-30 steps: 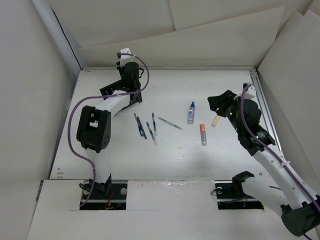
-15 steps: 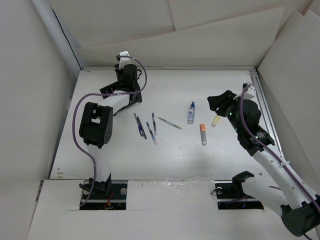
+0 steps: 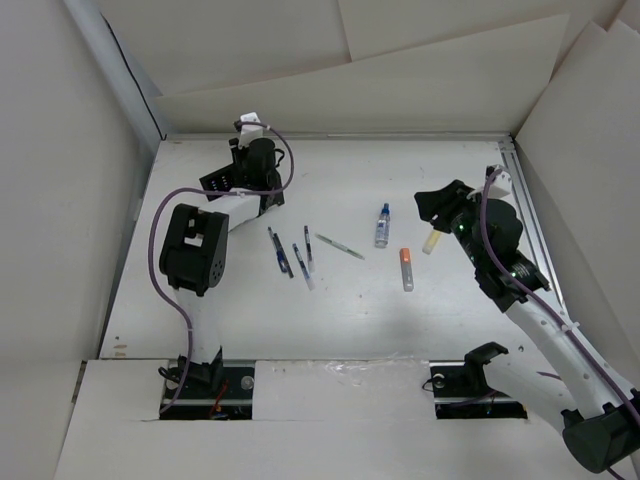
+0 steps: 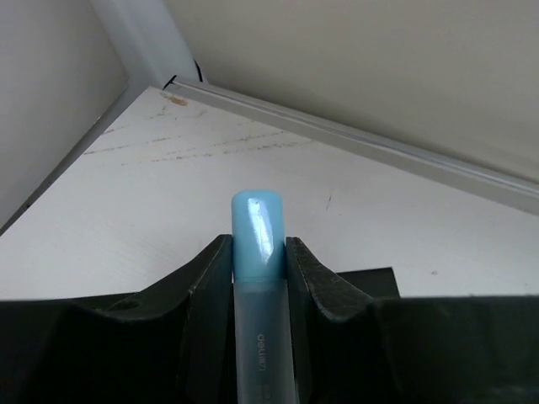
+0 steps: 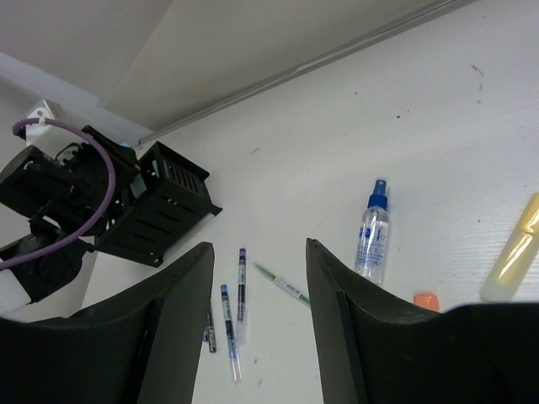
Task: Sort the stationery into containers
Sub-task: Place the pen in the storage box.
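Note:
My left gripper [image 3: 254, 172] is at the back left, over the black organiser box [image 3: 214, 183]. In the left wrist view it [image 4: 257, 246] is shut on a light-blue capped marker [image 4: 258, 220] that stands between the fingers. My right gripper [image 3: 438, 206] is open and empty above the table, near the yellowish stick [image 3: 432, 240]. Through its jaws [image 5: 257, 282] I see several pens [image 5: 242, 278], a green-banded white pen [image 5: 282, 284] and the blue-capped clear tube [image 5: 371, 236]. The pens [image 3: 300, 262], the tube [image 3: 383, 225] and the orange-banded marker [image 3: 407, 270] lie mid-table.
White cardboard walls [image 3: 400, 70] close in the back and both sides. A metal rail [image 3: 530, 230] runs along the right edge. The left arm's purple cable [image 3: 160, 215] loops beside the organiser. The organiser [image 5: 160, 210] also shows in the right wrist view.
The left wrist has shifted and turned a little over the organiser, still holding the marker. The right arm and the items on the table have not moved.

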Robot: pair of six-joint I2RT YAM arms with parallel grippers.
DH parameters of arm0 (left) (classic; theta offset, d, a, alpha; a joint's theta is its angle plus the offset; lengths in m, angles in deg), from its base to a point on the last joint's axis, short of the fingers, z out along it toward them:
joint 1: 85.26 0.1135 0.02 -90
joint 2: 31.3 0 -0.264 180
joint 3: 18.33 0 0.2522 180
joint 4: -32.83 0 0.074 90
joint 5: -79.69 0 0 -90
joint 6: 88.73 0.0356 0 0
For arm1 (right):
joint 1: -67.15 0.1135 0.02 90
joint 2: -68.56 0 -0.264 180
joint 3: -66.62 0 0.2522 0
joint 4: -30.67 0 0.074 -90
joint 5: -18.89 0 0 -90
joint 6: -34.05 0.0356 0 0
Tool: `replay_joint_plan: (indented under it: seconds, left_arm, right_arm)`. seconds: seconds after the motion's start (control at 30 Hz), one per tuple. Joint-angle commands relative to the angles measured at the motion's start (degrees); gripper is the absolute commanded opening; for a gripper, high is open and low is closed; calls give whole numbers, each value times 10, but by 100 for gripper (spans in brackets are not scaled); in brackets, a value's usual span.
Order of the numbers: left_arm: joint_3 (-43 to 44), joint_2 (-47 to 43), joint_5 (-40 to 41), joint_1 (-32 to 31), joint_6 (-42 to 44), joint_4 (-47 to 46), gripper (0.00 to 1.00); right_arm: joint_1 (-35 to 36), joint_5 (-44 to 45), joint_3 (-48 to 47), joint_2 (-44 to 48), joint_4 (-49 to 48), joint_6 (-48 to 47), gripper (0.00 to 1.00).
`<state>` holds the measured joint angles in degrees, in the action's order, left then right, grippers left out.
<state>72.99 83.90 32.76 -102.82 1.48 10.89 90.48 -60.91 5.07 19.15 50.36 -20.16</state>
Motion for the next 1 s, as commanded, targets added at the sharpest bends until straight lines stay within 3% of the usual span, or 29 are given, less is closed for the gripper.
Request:
replay_joint_plan:
  seconds: [0.0,0.27,0.43,0.5,0.57,0.6,0.7,0.73,0.8,0.9,0.93,0.97]
  left_arm:
    - [-22,-53,12,-3,-5,-36,27]
    - [-48,-109,6,-24,-13,-41,54]
    - [-61,-166,-28,-24,-57,-18,54]
    - [-69,-191,-52,-31,-75,-10,49]
    - [-69,-204,-66,-40,-100,5,43]
    - [-59,-204,-71,-55,-113,18,37]
    - [-2,-187,-123,-88,-171,107,25]
    - [12,-180,-159,-122,-184,134,22]
    - [18,-174,-181,-167,-198,170,17]
    - [28,-122,-221,-327,-205,223,12]
    - [40,-122,-221,-327,-205,223,12]
    - [51,-94,-221,-370,-205,239,12]
  right_arm:
    - [6,-5,3,8,-29,-7,54]
    - [6,-5,3,2,-29,-2,54]
    - [6,-5,3,-3,-29,-2,54]
    - [6,-5,3,3,-29,-2,54]
    - [6,9,3,3,-29,-2,47]
    - [6,15,3,3,-22,-2,33]
    - [6,51,-17,-16,14,3,6]
    - [6,77,-23,-21,28,3,2]
    - [11,109,-34,-32,51,3,0]
    - [11,186,-49,-25,98,16,0]
    - [11,186,-49,-18,98,16,0]
    - [6,186,-49,-12,98,16,0]
